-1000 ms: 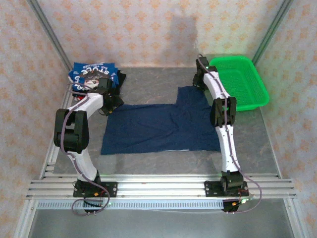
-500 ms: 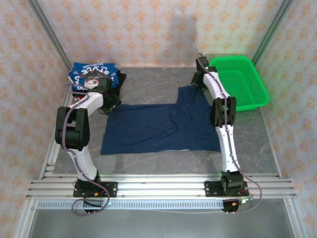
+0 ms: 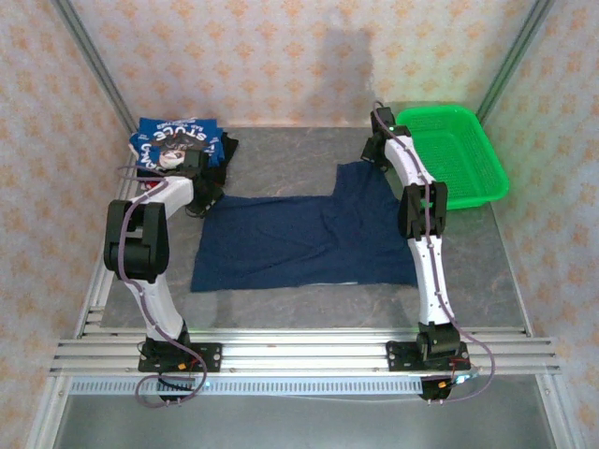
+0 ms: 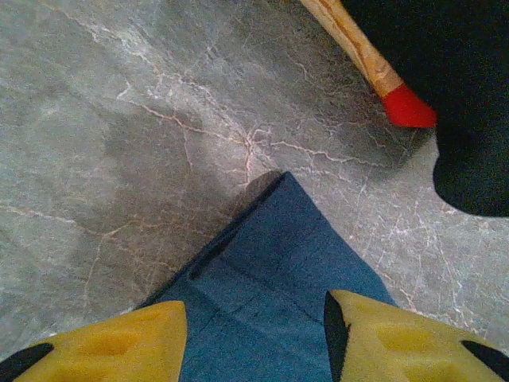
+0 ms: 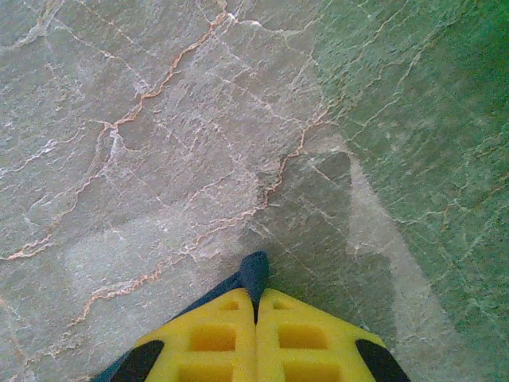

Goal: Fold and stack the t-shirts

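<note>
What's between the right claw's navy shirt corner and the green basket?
Bare table beyond the navy shirt corner pinched in the right claw, in the right wrist view. From the top view, the right arm overhangs the gap before the green basket.

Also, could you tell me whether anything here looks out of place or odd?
Hard to say: something red and tan shows beside the black cloth of the stack, just beyond a corner of the navy t-shirt. I cannot tell what it is, or whether it is out of place.
</note>
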### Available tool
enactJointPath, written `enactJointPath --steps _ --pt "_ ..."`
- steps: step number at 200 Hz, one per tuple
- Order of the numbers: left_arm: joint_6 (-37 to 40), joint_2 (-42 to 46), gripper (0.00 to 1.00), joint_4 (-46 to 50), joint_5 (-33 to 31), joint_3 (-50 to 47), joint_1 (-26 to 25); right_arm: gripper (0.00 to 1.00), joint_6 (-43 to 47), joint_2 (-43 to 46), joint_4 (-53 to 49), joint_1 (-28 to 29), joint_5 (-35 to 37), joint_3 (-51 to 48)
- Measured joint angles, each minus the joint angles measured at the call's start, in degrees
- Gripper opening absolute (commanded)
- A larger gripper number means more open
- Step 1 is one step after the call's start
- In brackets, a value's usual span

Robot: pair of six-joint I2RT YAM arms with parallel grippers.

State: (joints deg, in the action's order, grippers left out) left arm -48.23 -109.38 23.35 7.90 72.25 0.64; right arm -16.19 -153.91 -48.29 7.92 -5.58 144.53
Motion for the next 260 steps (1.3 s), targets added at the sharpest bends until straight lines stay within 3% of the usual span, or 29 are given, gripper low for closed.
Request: enactJointPath --steps 95,184,260 --pt "-1.9 -3.7 0.29 -1.1 -1.0 2.0 0.0 0.02 1.0 1.7 0.8 0.0 -0.4 -3.0" --pt "-1.6 -4.2 0.35 -0.4 -1.0 3.2 0.0 0.02 1.3 2.1 0.8 0.0 -0.4 -3.6" --pt "-1.6 -4.5 0.32 1.3 -0.9 6.5 0.0 0.01 1.6 2.3 0.8 0.0 -0.4 -4.0"
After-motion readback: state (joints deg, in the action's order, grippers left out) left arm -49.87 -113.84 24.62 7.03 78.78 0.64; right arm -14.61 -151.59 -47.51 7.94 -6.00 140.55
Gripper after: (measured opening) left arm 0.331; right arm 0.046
